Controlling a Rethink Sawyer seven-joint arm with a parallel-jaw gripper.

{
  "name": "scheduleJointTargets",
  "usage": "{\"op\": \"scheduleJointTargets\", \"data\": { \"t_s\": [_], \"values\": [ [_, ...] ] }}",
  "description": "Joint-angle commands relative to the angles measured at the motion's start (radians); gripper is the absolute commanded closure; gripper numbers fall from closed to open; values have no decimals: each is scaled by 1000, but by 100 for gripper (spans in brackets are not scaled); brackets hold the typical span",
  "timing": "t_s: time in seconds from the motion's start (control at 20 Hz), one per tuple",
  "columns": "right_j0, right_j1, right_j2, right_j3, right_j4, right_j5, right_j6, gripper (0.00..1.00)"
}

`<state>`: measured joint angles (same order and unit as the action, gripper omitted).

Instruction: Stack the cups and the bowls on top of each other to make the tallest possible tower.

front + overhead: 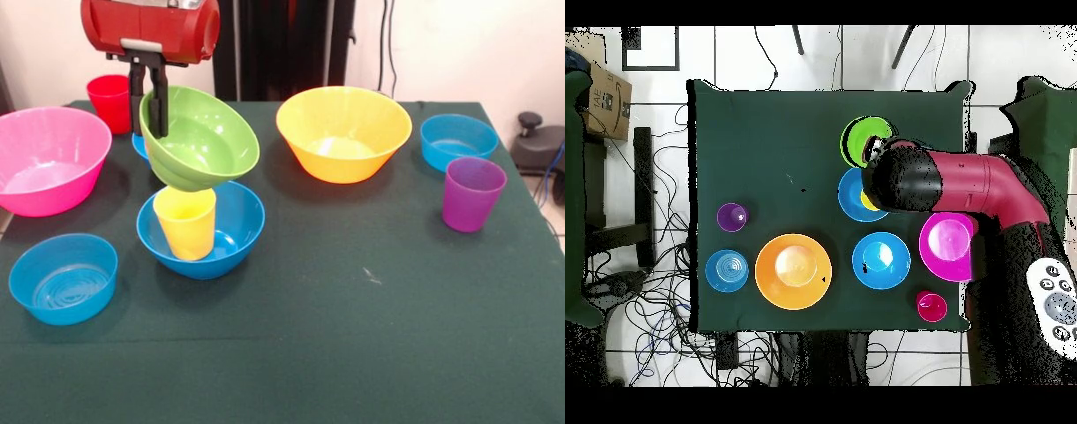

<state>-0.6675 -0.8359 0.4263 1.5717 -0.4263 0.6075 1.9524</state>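
Observation:
My gripper (pixel 148 104) is shut on the rim of the lime green bowl (pixel 205 140) and holds it tilted in the air, its base just above the yellow cup (pixel 185 223). The yellow cup stands upright inside a deep blue bowl (pixel 231 231). In the overhead view the green bowl (pixel 867 140) shows beside that blue bowl (pixel 852 192), and the arm (pixel 965 185) covers the gripper. The purple cup (pixel 472 193) stands alone at the right. The red cup (pixel 110 102) stands at the far left.
The pink bowl (pixel 48 159) is at the left and the yellow-orange bowl (pixel 344 132) at the far centre. Light-blue bowls sit at the front left (pixel 64 278) and far right (pixel 457 141). Another blue bowl (pixel 139 147) is mostly hidden behind the green one.

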Motion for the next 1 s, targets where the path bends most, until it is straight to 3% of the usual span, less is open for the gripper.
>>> {"op": "scheduleJointTargets", "data": {
  "t_s": [0.05, 1.0],
  "values": [
    [8, 24, -5, 88, -21, -19, -8, 100],
    [3, 82, -11, 67, -49, -79, -8, 100]
  ]
}}
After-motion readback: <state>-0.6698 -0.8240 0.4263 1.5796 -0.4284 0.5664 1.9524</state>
